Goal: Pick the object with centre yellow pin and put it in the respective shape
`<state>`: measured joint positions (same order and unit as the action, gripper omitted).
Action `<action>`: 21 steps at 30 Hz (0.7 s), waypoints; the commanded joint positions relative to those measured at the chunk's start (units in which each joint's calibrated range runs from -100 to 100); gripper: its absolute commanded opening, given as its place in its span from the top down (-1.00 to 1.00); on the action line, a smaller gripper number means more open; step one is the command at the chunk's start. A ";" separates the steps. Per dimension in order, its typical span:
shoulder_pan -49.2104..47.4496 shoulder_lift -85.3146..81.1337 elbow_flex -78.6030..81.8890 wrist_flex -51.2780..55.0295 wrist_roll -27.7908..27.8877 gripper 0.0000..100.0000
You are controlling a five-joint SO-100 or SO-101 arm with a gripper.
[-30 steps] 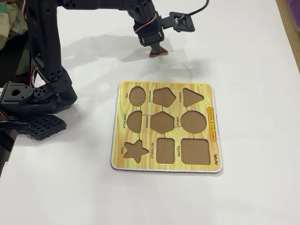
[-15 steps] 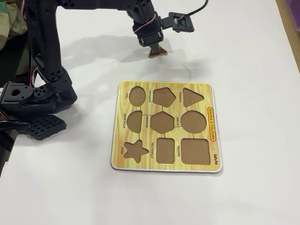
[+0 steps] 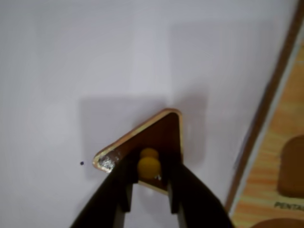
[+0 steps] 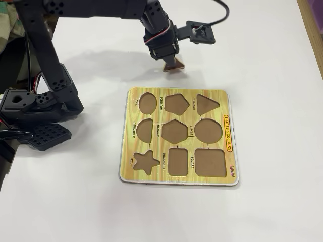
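Note:
The object with centre yellow pin [image 3: 159, 135] is a dark-brown triangle with a pale edge. My gripper [image 3: 148, 168] is shut on its yellow knob [image 3: 149, 166], one black finger on each side. Its shadow on the white table is offset from it, so it hangs slightly above the surface. In the fixed view the gripper [image 4: 169, 59] holds the triangle [image 4: 173, 65] just beyond the far edge of the yellow shape board [image 4: 176, 92]. The board's triangle recess [image 4: 207, 104] is empty, at the far right of the board.
The board's other recesses, including the pentagon [image 4: 176, 103] and oval [image 4: 147, 103], are all empty. The arm's base [image 4: 35, 103] and a black clamp [image 4: 46, 135] stand at the left. Part of the board shows at the wrist view's right edge.
The gripper has carried the triangle a short way toward the board, closer to its far edge. The arm's upper links have shifted with it.

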<state>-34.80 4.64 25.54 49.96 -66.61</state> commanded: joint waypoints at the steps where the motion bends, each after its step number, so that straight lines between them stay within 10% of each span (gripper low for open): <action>1: 4.33 -4.97 -0.54 -0.17 2.65 0.95; 21: 22.69 -7.57 -0.63 4.93 24.62 0.96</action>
<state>-14.31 -0.43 25.54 54.16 -44.93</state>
